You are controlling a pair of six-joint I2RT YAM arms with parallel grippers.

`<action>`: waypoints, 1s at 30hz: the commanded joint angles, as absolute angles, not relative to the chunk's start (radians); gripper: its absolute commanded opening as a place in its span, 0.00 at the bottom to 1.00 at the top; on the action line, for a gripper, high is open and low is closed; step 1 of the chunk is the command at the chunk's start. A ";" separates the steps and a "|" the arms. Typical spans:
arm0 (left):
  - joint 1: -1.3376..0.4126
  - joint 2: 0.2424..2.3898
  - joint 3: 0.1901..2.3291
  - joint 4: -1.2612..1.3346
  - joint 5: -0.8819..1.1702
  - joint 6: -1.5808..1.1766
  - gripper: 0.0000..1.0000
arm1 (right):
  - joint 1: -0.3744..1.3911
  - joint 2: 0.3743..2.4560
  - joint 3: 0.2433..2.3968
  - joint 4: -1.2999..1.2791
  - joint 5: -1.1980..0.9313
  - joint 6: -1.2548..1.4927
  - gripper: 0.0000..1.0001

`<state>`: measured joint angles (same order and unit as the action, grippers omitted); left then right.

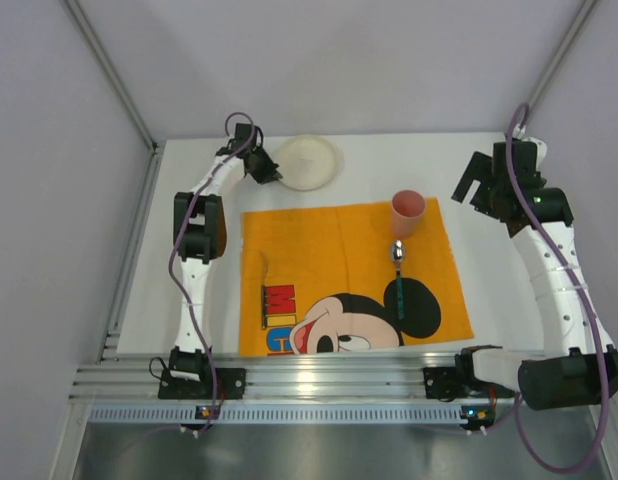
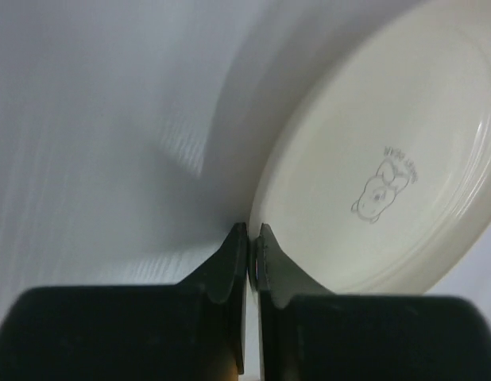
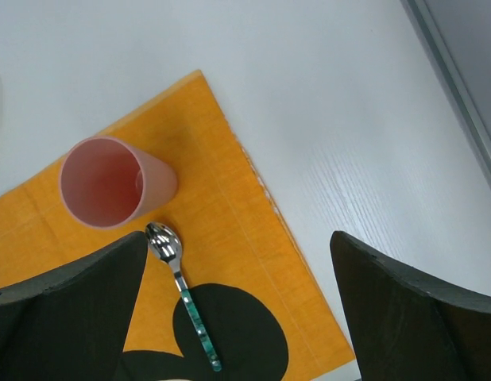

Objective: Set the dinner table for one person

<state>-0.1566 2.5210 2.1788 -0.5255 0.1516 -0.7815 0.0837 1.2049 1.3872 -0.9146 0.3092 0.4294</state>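
Our left gripper (image 2: 250, 240) has its jaws pinched together on the left rim of the white plate (image 2: 388, 159). The plate lies on the bare dinner table (image 1: 389, 160), just beyond the far edge of the orange mat (image 1: 339, 260). Our right gripper (image 3: 237, 238) hangs with its fingers wide apart to the right of the pink cup (image 3: 110, 182), upright on the mat's far right corner, and the spoon (image 3: 182, 302), whose bowl points at the cup and handle toward the arms. The table lies beneath everything, its long axis running side to side across both arms.
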 commanded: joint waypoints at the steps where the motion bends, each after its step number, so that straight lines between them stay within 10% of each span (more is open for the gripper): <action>1: -0.144 2.542 2.181 -0.456 0.248 -0.802 0.00 | 0.064 1.189 1.405 -0.936 0.308 0.420 0.98; 16: -0.110 2.198 1.996 -0.302 0.480 -0.769 0.00 | 0.066 1.195 1.534 -0.940 0.265 0.426 0.96; 30: -0.319 1.608 1.272 -0.479 0.528 -0.460 0.00 | 0.067 1.120 1.482 -0.939 0.218 0.440 0.98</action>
<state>-0.2241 1.6947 1.4044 -0.4179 0.4911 -0.5484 0.0799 1.1786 1.4937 -0.9463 0.2272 0.4309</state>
